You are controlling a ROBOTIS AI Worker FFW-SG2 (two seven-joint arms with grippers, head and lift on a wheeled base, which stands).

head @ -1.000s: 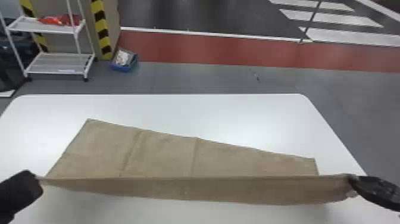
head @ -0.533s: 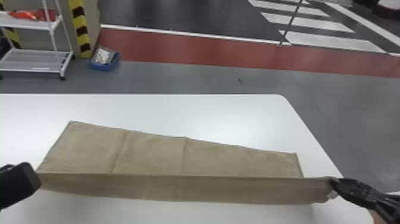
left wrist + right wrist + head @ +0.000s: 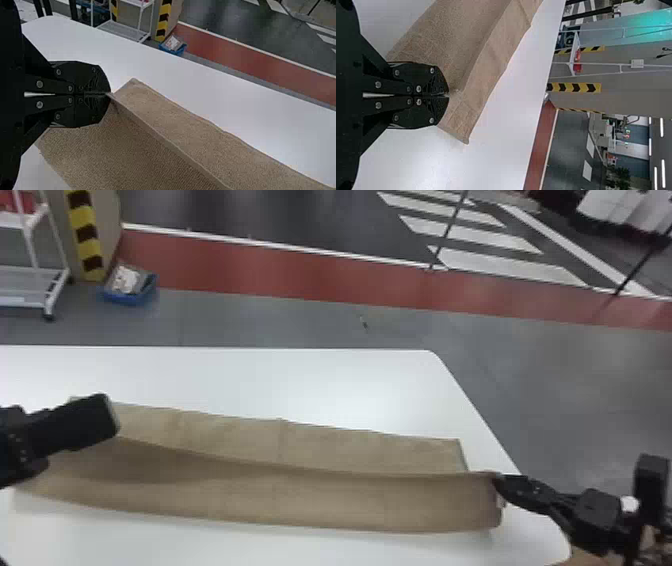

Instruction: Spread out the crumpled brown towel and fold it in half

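Brown towel [image 3: 280, 500] is stretching from side to side over white tabletop [image 3: 300, 380]

At the left, the robot's left gripper [image 3: 114, 415] is pinching one end of the towel's raised edge, its jaws pressed together on the cloth. At the right, the right gripper [image 3: 496, 477] is gripping the other end, its jaws likewise closed on the fabric. Between them the edge is sagging slightly, and the near part of the cloth is hanging below it toward the near side. Beyond the edge, a strip of the same towel is lying on the tabletop, a fold line crossing it and its far right corner showing just beside the raised cloth. On the floor past the far left of the tabletop, a blue bin [image 3: 131, 298] is sitting near a white cart [image 3: 37, 272] and a yellow-and-black striped post [image 3: 86, 235].
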